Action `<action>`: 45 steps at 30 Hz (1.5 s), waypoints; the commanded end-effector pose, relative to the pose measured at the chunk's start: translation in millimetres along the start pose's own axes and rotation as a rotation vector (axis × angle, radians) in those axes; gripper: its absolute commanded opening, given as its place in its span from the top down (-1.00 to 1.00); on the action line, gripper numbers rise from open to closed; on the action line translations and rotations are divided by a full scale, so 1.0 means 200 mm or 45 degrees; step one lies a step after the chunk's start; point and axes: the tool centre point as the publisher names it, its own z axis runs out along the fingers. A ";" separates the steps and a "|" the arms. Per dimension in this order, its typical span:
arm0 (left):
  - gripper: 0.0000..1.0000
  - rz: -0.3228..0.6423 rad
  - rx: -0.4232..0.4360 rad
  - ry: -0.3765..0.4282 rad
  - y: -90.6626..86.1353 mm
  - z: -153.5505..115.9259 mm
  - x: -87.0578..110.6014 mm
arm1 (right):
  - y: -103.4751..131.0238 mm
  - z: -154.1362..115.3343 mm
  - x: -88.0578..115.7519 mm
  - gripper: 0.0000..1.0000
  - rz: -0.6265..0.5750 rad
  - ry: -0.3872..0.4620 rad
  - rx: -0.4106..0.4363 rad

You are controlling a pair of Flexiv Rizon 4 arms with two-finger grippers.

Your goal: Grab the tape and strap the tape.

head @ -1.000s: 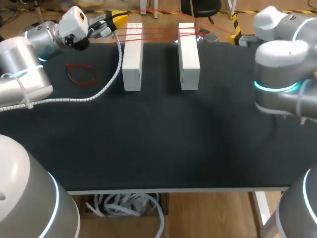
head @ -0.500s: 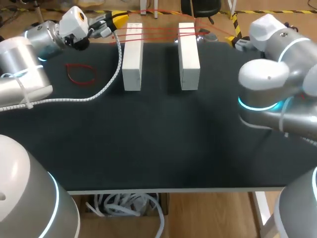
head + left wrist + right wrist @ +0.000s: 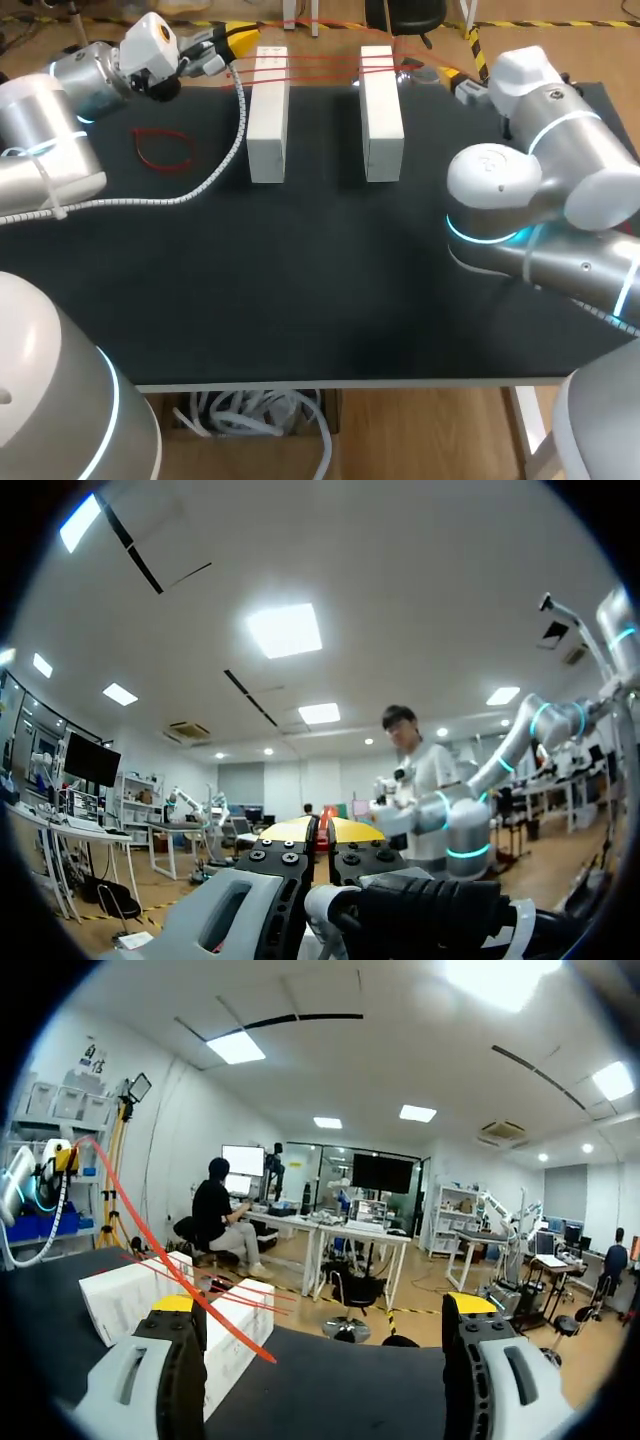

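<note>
The thin red elastic band point(image 3: 320, 62) runs left to right across two white rectangular blocks point(image 3: 267, 115), its left end pinched by the left gripper point(image 3: 238, 40). The right gripper point(image 3: 322, 1305), spread wide and empty, sits nearest its right end.

Two white blocks point(image 3: 268, 115) stand parallel, apart, near the black table's point(image 3: 300, 290) far edge.
</note>
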 end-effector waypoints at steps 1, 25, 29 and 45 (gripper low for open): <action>1.00 0.003 0.003 -0.003 0.00 0.00 0.00 | 0.02 0.00 -0.02 -1.00 0.012 0.035 0.012; 1.00 0.003 0.003 -0.003 0.00 0.00 0.00 | 0.02 0.00 -0.02 -1.00 0.012 0.035 0.012; 1.00 0.003 0.003 -0.003 0.00 0.00 0.00 | 0.02 0.00 -0.02 -1.00 0.012 0.035 0.012; 1.00 0.003 0.003 -0.003 0.00 0.00 0.00 | 0.05 -0.04 0.03 -1.00 0.437 -0.044 -0.260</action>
